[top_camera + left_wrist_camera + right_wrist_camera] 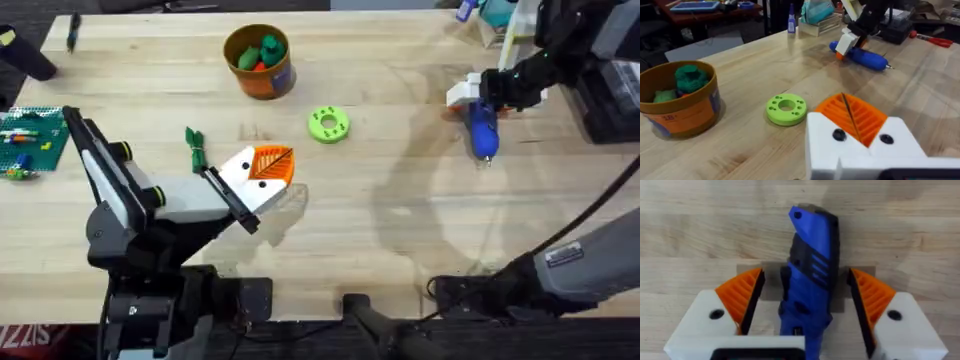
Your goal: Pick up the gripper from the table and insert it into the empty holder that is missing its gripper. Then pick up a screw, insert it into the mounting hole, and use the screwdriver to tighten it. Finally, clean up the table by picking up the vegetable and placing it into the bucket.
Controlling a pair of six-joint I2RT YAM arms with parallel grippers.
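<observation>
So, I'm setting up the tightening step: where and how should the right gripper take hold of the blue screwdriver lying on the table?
Grip the blue screwdriver across its thick ribbed handle, coming straight down from above. It lies flat on the wooden table, its sides free. The right gripper is open, one orange pad on each side of the handle, so closing there looks sound.

Screwdriver (810, 275): blue with black grip sections. Right gripper (807, 302): white fingers, orange ribbed pads. Bucket (260, 62): orange, blue label band. Ring disc (328, 124): lime-green. Vegetable (196, 148): dark green. Table (400, 220): pale wood grain.
</observation>
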